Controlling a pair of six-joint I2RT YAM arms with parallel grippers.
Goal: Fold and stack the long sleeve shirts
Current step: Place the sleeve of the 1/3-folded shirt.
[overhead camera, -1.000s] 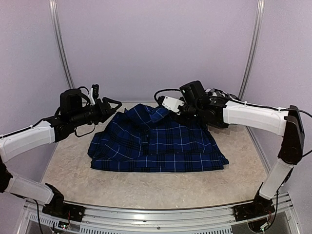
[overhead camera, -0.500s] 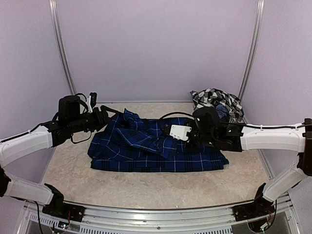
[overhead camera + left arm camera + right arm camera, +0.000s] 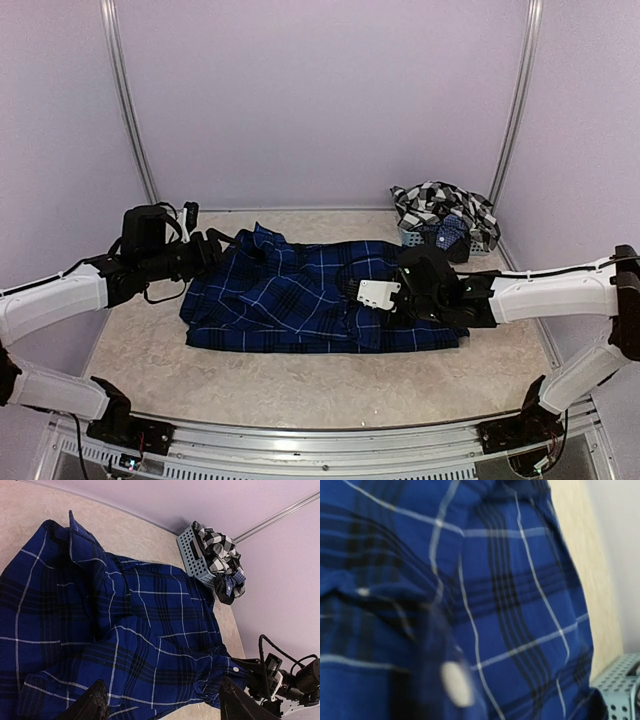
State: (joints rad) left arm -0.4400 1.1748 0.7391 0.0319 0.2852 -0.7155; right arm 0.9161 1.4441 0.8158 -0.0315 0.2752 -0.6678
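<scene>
A navy plaid shirt [image 3: 290, 300] lies partly folded mid-table, collar at the back left. It fills the left wrist view [image 3: 125, 620] and the right wrist view [image 3: 520, 605]. My right gripper [image 3: 360, 305] is shut on its sleeve cuff [image 3: 227, 672], which has a white button, low over the shirt's front right part. Cloth hides its fingers in its own view. My left gripper [image 3: 215, 246] is open and empty, hovering at the shirt's left back edge, its fingertips [image 3: 100, 695] wide apart. A black-and-white checked shirt [image 3: 445, 205] is heaped in the basket.
A small grey-blue mesh basket [image 3: 420, 238] stands at the back right corner, also in the left wrist view [image 3: 192, 550] and at the edge of the right wrist view [image 3: 620, 685]. Purple walls close in the back and sides. Bare tabletop [image 3: 300, 380] lies in front of the shirt.
My right gripper has carried the sleeve from the shirt's back edge forward and down across the body. My left gripper has sunk slightly and stayed open.
</scene>
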